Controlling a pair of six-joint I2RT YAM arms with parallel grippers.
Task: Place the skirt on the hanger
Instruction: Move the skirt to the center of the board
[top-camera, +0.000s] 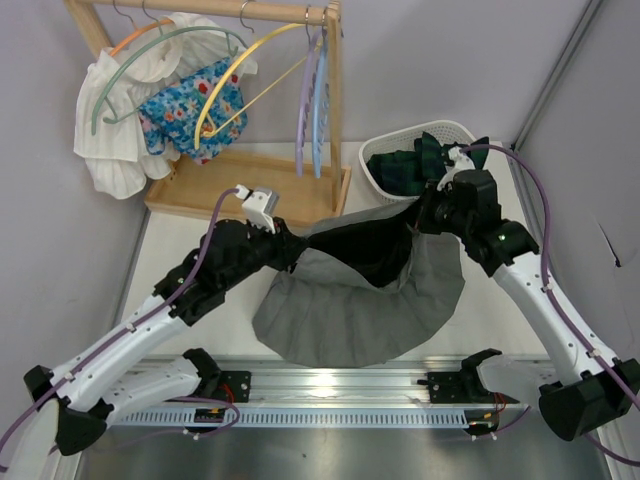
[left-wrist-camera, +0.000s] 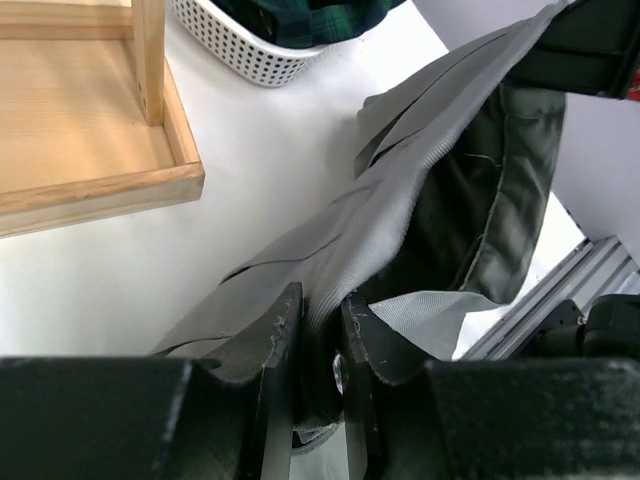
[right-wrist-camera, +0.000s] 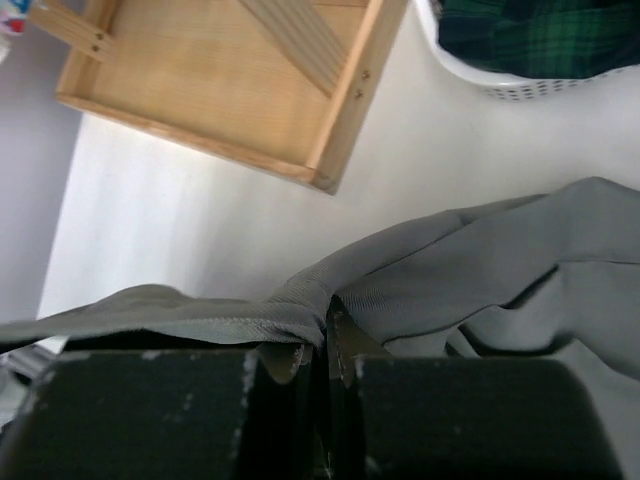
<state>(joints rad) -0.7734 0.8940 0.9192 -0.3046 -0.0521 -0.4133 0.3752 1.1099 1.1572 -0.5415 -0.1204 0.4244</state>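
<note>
Grey skirt (top-camera: 360, 310) sagged between left gripper (left-wrist-camera: 320, 305) and right gripper (right-wrist-camera: 320, 345), each pinching its edge; either shallow bite might slip under tension.

Skirt (top-camera: 360, 310): grey woven cloth, matt, with a fine ribbed weave; its inner face is darker.
My left gripper (left-wrist-camera: 322, 310) and my right gripper (right-wrist-camera: 318, 345): black matt plastic, edges scuffed pale.
Rack (top-camera: 230, 180): pale bare wood, smooth.
Basket (top-camera: 395, 137): white perforated plastic, holding dark plaid cloth (top-camera: 400, 170).
Table (top-camera: 180, 250): white, smooth, matt.
Rail (top-camera: 340, 385): brushed, ridged metal.
</note>
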